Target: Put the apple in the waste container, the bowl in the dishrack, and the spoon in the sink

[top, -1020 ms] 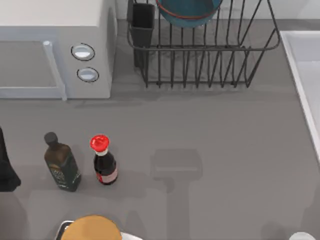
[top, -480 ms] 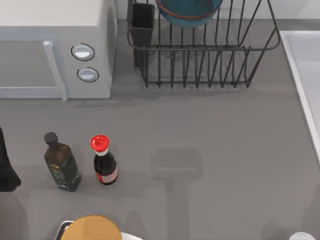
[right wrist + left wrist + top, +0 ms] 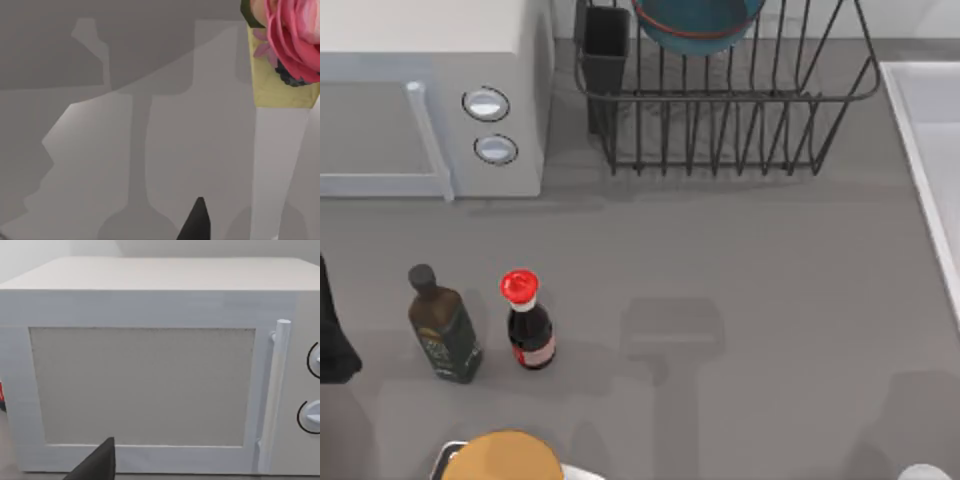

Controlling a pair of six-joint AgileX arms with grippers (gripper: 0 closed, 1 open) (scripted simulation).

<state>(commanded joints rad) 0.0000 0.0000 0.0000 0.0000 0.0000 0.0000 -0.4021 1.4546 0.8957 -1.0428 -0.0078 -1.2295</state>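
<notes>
- While the bowl (image 3: 698,22) is sitting in the dishrack (image 3: 720,110), apple and spoon are eluding me.
- Left tool (image 3: 97,466) is facing the microwave (image 3: 150,365); opening: cannot tell.
- Risk: blind reaching may be toppling the sauce bottle (image 3: 528,322).

olive oil bottle (image 3: 443,335) label: printed marks, too small to read
sauce bottle (image 3: 529,329) label, just beside the olive oil bottle: pale red band, no legible words
microwave (image 3: 430,95) knobs: no numbers or signs legible
</notes>
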